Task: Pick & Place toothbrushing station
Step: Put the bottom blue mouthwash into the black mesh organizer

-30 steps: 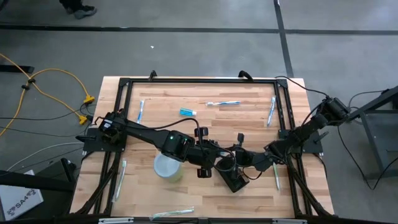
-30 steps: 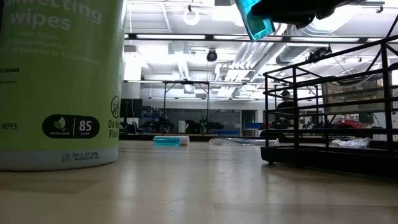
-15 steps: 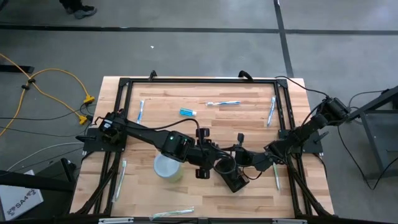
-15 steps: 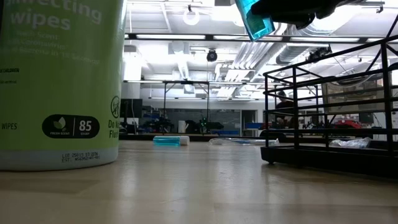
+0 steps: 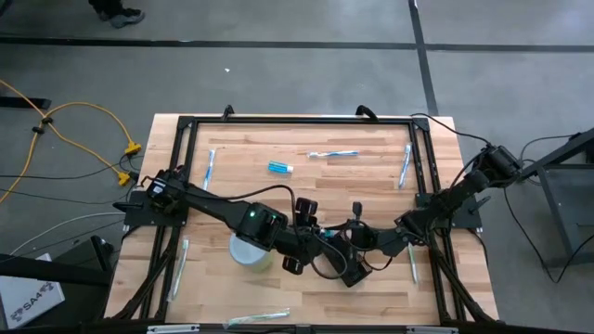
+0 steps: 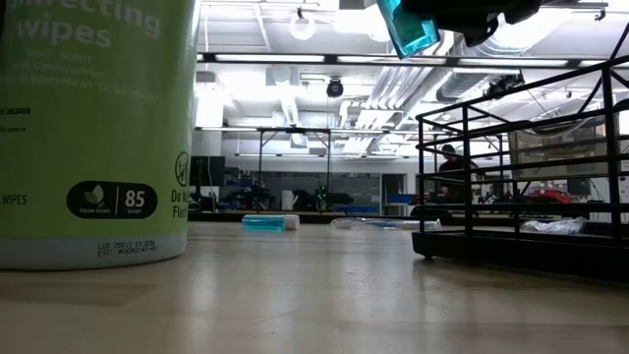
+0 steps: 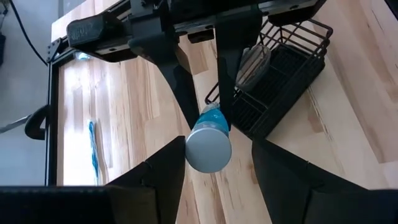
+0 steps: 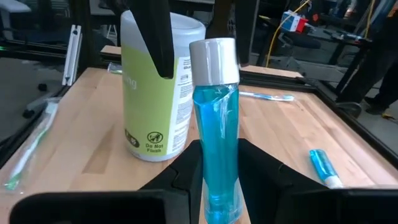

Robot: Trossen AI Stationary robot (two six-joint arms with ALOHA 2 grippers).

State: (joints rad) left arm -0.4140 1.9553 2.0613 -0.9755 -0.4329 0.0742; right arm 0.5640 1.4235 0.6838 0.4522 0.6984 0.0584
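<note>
- The holder (image 7: 283,74) is a black rectangular basket with wire sides. Something pale lies inside it; what it is cannot be told.
- It stands on the wooden surface (image 5: 371,199), at the near middle, just beside the tips of both arms.
- The right pincer (image 8: 216,163) grips a blue bottle (image 8: 214,112) low on its body. The bottle has a silver cap and is held in the air beside the holder.
- The left pincer (image 7: 211,165) stands part open. Its fingers flank the bottle's cap end with a gap on each side.
- Count: one holder, one blue bottle, one green tub of wipes (image 8: 152,93), and one small blue tube (image 5: 279,167).
- Three blue toothbrushes (image 5: 332,154) lie apart across the far half of the surface.
- A few more pale wrapped ones lie near the side and front edges. Their number cannot be told surely.
- The tub of wipes stands near the holder, on the left arm's side.
</note>
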